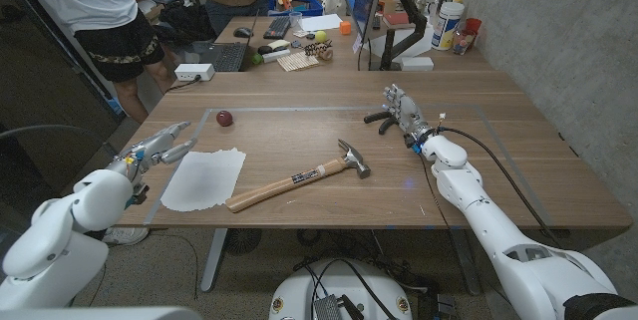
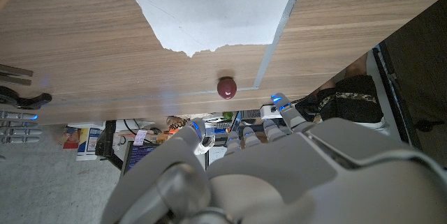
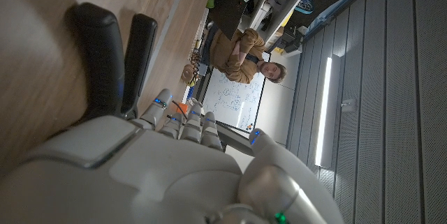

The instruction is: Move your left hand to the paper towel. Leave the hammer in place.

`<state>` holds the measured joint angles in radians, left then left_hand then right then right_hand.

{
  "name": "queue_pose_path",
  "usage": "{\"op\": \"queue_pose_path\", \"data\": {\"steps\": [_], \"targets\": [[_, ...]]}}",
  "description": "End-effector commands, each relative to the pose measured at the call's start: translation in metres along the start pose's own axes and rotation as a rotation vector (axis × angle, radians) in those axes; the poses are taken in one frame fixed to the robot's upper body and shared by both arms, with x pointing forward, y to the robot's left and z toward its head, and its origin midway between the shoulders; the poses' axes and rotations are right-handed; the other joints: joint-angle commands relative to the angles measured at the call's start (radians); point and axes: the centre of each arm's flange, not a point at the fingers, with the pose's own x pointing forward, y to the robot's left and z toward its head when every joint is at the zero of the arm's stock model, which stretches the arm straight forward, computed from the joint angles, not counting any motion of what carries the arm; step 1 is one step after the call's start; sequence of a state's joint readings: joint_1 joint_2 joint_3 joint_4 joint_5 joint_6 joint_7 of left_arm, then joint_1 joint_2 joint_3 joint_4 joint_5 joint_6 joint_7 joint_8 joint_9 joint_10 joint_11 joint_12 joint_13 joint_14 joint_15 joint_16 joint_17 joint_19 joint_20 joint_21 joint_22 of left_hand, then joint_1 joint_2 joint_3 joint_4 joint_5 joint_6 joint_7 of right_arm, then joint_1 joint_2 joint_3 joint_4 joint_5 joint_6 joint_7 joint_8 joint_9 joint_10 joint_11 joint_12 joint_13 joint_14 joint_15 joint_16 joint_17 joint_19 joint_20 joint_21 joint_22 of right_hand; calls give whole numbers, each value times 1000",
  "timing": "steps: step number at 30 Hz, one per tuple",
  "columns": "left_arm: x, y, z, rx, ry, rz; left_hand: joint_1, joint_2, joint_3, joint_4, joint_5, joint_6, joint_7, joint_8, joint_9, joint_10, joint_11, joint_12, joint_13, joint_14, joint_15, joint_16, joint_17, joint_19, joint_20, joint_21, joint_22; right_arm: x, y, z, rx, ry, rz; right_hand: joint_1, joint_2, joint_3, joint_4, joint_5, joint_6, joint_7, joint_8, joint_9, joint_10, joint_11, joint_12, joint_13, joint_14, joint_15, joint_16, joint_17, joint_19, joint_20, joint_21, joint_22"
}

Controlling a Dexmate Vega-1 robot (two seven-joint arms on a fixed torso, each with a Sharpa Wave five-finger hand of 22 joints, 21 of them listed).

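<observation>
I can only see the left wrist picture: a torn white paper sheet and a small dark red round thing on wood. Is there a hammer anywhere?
Observer: Yes. The head view shows a hammer lying right of the paper towel, its wooden handle end at the towel's edge.
Operator: Has the robot reached the paper?
Observer: Not yet. The left hand is at the table's left edge beside the towel, fingers apart, holding nothing.
Operator: And the other one?
Observer: The right hand is across the table, beyond the hammer's head, also holding nothing.
</observation>
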<state>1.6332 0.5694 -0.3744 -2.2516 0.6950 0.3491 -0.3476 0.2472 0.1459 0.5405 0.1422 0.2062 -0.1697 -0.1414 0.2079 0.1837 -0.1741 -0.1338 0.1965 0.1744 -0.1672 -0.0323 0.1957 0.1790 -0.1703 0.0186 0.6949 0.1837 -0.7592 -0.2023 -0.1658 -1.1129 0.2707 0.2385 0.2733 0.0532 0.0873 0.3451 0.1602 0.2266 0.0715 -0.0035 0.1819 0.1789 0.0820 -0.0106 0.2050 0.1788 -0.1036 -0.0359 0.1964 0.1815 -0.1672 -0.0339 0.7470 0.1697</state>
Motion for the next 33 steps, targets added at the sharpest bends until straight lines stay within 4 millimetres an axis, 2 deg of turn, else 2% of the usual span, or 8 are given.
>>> {"op": "queue_pose_path", "data": {"steps": [1, 6, 10, 20, 33], "targets": [[6, -4, -4, 10, 16, -25, 8, -1, -2, 5, -3, -36, -6, 6, 4, -66, 2, 9, 5, -166, -38, 8, 4, -271, 6, 5, 4, 2, 0, -2, 1, 4, -1, -5, 83, -2, 0, 5, -2, -4, 6, 3, 0, -6, 1, 3, 0, -33, 1, 3, -6, -101, -3, 5], [6, -5, -4, 10, 19, -32, 8, -1, -3, 6, -3, -35, -7, 5, 4, -67, 1, 7, 5, -163, -38, 8, 5, -265, 18, 6, 4, 1, 1, -3, 2, 8, 0, -5, 83, -2, 0, 5, -3, -3, 6, 3, -1, -9, 0, 3, 0, -34, 1, 3, -6, -101, -4, 6], [6, -5, -4, 13, 20, -39, 7, -7, -6, 6, -3, -39, -9, 2, 4, -73, 1, 4, 5, -165, -29, 6, 5, -260, 27, 7, 4, 1, 1, -4, 2, 11, 0, -5, 83, -3, 0, 5, -4, -4, 5, 3, -2, -7, 0, 3, 5, -16, 3, 3, -8, -86, -8, 6], [6, -8, -8, 3, 30, -65, 3, -8, -10, 9, -3, -45, -10, -2, 4, -86, 2, -3, 5, -170, -20, 2, 7, -256, 40, 5, 3, 1, 2, -3, -1, 12, -1, -6, 82, -4, 1, 5, -4, -4, 6, 3, -4, -8, 0, 3, 7, -10, 3, 3, -7, -85, -11, 6], [11, -11, -12, 9, 42, -95, -1, -3, -12, 14, -3, -46, -9, -5, 5, -85, 0, -2, 6, -173, -20, 1, 9, -258, 40, -1, 3, 5, 5, -5, -2, 15, 2, -6, 82, -4, 1, 6, -5, -5, 5, 3, -4, -7, 0, 3, 8, -9, 3, 2, -6, -83, -15, 6]]}}
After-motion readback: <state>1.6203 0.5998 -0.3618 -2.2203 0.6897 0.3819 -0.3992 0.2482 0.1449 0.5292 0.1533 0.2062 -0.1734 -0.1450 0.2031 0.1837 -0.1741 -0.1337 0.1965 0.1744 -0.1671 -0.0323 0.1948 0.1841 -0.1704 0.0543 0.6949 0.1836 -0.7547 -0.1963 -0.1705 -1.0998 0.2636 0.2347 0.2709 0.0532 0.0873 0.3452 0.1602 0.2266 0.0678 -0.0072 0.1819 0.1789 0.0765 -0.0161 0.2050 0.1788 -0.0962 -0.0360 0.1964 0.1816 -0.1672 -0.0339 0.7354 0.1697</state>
